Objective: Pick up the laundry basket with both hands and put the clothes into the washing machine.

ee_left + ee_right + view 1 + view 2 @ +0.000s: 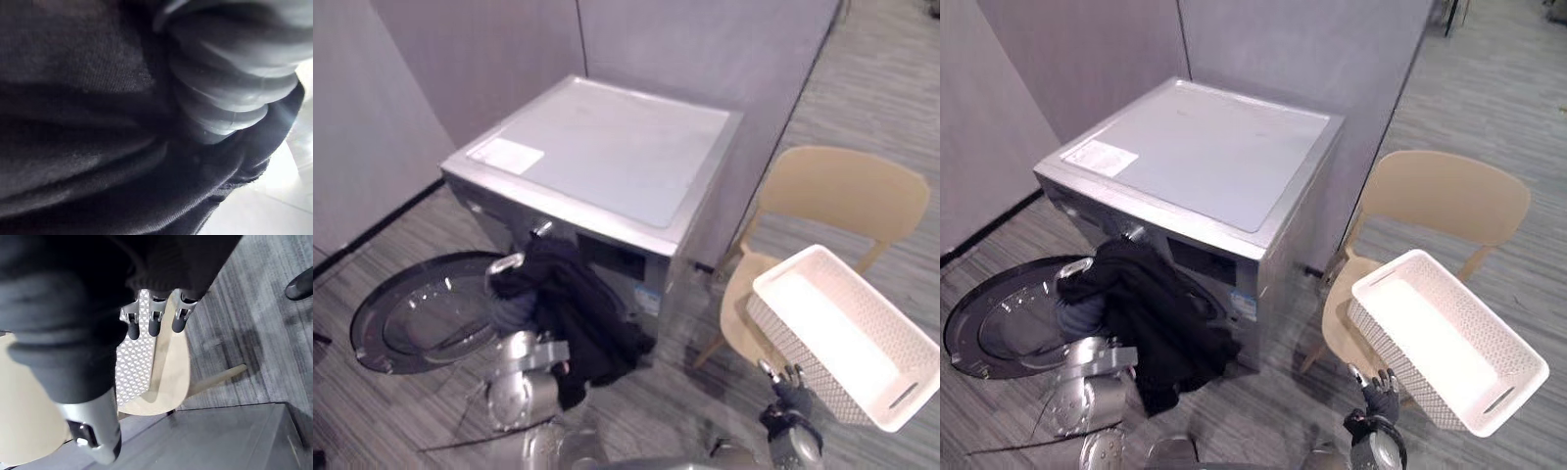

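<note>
A bundle of black clothes [578, 313] hangs in front of the washing machine's [607, 147] drum opening, draped over my raised left hand [506, 262]. A silver finger hooks over the top of the cloth, and dark fabric [88, 122] presses against the hand's ribbed cover in the left wrist view. The round door [421, 313] is swung open toward the floor on the left. The white lattice laundry basket [793, 345] rests tilted on a beige chair [832, 191] at the right, with nothing in it. My right hand [790, 390] is low beside the basket's near corner, its fingers [154, 323] relaxed and holding nothing.
Grey partition walls stand behind and to the left of the machine. The chair sits close to the machine's right side. Striped grey carpet covers the floor around them. A dark shoe [301, 284] shows on the carpet in the right wrist view.
</note>
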You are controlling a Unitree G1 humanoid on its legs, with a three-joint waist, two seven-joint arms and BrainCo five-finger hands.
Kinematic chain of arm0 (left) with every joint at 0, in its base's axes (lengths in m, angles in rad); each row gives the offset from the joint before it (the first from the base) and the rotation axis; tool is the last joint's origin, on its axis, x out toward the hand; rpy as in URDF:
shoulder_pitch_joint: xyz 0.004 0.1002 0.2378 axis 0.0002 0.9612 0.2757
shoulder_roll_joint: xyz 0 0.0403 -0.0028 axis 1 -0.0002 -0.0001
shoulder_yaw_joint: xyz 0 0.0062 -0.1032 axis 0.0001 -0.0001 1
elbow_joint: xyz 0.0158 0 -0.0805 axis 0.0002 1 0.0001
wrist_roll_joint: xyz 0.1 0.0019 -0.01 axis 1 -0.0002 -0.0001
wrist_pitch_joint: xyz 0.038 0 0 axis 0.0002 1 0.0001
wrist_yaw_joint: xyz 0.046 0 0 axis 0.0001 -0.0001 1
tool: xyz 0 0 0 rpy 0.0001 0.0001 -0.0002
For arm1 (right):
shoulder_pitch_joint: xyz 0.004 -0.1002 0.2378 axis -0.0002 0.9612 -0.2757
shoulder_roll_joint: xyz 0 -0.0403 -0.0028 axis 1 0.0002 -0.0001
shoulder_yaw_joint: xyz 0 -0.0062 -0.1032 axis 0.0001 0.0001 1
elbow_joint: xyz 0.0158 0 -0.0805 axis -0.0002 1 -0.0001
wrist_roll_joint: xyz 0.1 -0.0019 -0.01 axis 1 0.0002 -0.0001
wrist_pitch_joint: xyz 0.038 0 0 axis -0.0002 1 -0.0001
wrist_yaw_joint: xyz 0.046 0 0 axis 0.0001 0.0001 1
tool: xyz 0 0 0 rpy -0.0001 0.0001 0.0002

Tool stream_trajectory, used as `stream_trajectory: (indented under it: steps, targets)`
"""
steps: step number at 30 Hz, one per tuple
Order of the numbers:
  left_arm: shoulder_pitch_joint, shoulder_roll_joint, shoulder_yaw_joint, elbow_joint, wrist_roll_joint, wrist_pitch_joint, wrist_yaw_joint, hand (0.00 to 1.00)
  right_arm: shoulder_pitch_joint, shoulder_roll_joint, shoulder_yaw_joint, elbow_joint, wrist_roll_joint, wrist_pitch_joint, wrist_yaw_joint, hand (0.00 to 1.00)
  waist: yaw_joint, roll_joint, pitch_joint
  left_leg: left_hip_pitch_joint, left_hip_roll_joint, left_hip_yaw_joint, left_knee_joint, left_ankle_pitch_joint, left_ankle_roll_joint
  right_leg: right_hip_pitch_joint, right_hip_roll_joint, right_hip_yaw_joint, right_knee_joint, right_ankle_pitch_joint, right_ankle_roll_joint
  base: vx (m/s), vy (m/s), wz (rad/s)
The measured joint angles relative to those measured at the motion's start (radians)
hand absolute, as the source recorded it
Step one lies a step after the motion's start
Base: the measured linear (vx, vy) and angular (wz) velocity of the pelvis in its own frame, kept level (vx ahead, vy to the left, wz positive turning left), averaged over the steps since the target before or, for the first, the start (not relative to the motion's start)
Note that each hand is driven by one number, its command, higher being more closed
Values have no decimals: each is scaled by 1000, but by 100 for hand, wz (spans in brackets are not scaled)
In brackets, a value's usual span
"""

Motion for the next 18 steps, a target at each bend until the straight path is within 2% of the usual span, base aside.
stream_trajectory:
  steps: [1,2,3,4,5,6,7,8,9,10,11,12,13,14,15,18]
  targets:
    - [-10,12,0,7,-3,1,2,100,-19,12,7,-1,4,0,-8,0,9,-6,-2,-21,-3,21,13,-13,16,-3,0,1,-52,43,-55,23,322,-81]
    - [-28,33,-8,15,-18,1,3,100,-37,22,32,1,6,-1,-11,0,1,-27,-1,-45,-16,56,19,-38,53,-10,-6,2,-147,174,-110,22,291,-67]
    - [-59,38,-12,55,-22,2,3,100,-53,23,45,9,8,0,-9,0,4,-17,-1,-51,-24,70,8,-42,77,-10,-9,4,-219,331,-81,8,284,-46]
    - [-77,33,-13,80,-23,3,4,100,-54,23,45,8,17,0,-8,0,4,-2,3,-45,-22,77,2,-36,86,-9,1,28,-170,296,-56,33,306,-14]
    - [-94,26,-21,101,-29,6,12,100,-46,22,49,9,29,1,-7,0,1,3,1,-22,-33,80,-15,-32,96,1,11,60,-84,208,-28,112,345,6]
    - [-91,23,-32,103,-36,5,19,100,-21,22,56,9,36,0,-4,0,-2,-3,-2,19,-48,88,-45,-25,108,26,43,113,0,83,-3,182,383,13]
    - [-91,24,-42,103,-36,2,19,100,-5,22,56,9,45,-2,8,0,-9,-4,-5,57,-66,89,-88,-18,119,53,93,173,73,-16,28,171,274,11]
    - [-92,24,-44,103,-36,1,18,100,1,22,56,11,53,-5,15,0,-12,-8,-9,74,-76,89,-111,-13,121,60,115,206,101,-59,39,168,179,6]
    - [-95,26,-59,104,-36,-2,19,100,16,24,57,16,69,-19,22,0,-14,-32,-24,97,-102,95,-158,0,121,57,161,242,140,-135,35,163,97,8]
    - [-99,32,-93,110,-35,-2,17,100,34,24,56,19,79,-35,34,0,-17,-46,-33,112,-124,96,-193,12,121,50,206,282,160,-198,13,150,65,10]
    - [-102,32,-113,119,-34,-1,16,100,41,24,55,24,83,-43,36,0,-18,-49,-35,120,-130,95,-206,16,121,45,231,299,168,-219,0,146,-7,16]
    - [-107,32,-141,131,-34,4,15,100,47,24,54,45,90,-45,36,0,-18,-48,-34,139,-134,96,-224,22,117,33,277,325,179,-244,-17,131,-61,10]
    - [-109,32,-152,134,-34,6,15,100,51,24,56,56,97,-45,36,0,-19,-46,-33,147,-135,96,-226,25,116,28,295,338,170,-247,-29,133,-78,14]
    - [-110,27,-165,133,-34,6,8,100,54,24,56,76,106,-46,36,0,-19,-58,-41,152,-148,91,-222,28,111,31,302,341,123,-229,-79,138,-101,13]
    - [-111,16,-169,133,-33,11,-4,100,56,24,53,95,113,-48,36,0,-24,-42,-42,157,-151,72,-231,37,100,61,305,342,86,-215,-113,160,-101,7]
    - [-107,1,-167,131,-33,12,-8,100,72,24,59,118,116,-45,37,0,-12,-27,-40,233,-141,78,-298,57,70,110,328,347,72,-209,-118,161,-121,-7]
